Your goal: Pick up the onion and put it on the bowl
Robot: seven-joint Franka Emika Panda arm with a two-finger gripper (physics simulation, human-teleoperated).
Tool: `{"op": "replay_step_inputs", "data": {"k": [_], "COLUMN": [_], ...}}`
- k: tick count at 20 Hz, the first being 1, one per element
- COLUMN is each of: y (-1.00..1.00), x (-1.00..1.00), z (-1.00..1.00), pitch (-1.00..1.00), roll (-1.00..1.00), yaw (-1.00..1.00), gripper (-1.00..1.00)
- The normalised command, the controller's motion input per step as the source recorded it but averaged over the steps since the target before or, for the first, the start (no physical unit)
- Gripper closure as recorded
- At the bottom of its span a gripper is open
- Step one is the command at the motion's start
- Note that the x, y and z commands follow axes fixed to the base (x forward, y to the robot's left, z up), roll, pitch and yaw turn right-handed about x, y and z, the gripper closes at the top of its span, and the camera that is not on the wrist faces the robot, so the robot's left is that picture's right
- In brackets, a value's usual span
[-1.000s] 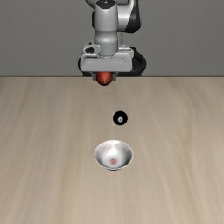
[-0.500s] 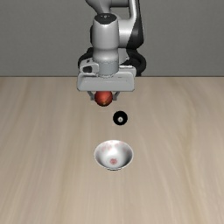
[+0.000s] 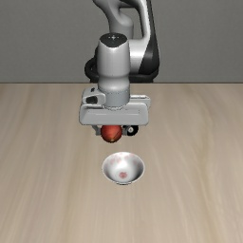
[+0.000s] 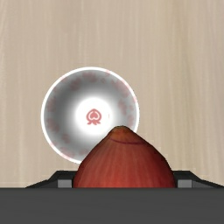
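The wooden tabletop (image 3: pixel 38 190) carries the whole scene. Over it the arm (image 3: pixel 128 38) reaches forward and down, and the hand (image 3: pixel 113 132) hangs in the air above the wood, close to the bowl but not yet over its middle. The hand is clamped on the onion. Its fingers press the onion from two sides and stand only as far apart as the onion is wide.

The bowl (image 3: pixel 134 172) is a shallow, white ceramic one. It stands upright on the tabletop, just forward of the hand and apart from it. In the wrist view the bowl (image 4: pixel 63 103) lies just beyond the onion, and its round hollow is open to the camera with a reddish printed motif at the centre and pink speckles around it.

The onion (image 3: pixel 112 134) is red-brown and small. It is held off the tabletop and touches neither the wood nor the bowl. In the wrist view the onion (image 4: pixel 122 162) sits between the fingertips with its pointed end facing away from the hand, and that tip overlaps the bowl's near rim.

As I judge it, the pick is done and the carry to the bowl is in hand. The next move calls for a short push forward until the onion is over the hollow. Then the hand should drop gently before the fingers part, so the round onion settles rather than bouncing or rolling off the rim.
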Motion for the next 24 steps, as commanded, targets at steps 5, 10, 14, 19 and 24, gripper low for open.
{"op": "replay_step_inputs", "data": {"k": [5, 10, 14, 19, 24], "y": [0.2, 0.6, -0.25, 0.0, 0.0], "x": [0.8, -0.4, 0.0, 0.0, 0.0], "z": [0.0, 0.0, 0.0, 0.0, 0.0], "pitch": [0.0, 0.0, 0.0, 0.0, 0.0], "roll": [0.0, 0.0, 0.0, 0.0, 0.0], "yaw": [0.0, 0.0, 0.0, 0.0, 0.0], "gripper": [1.0, 1.0, -1.0, -1.0, -1.0]}}
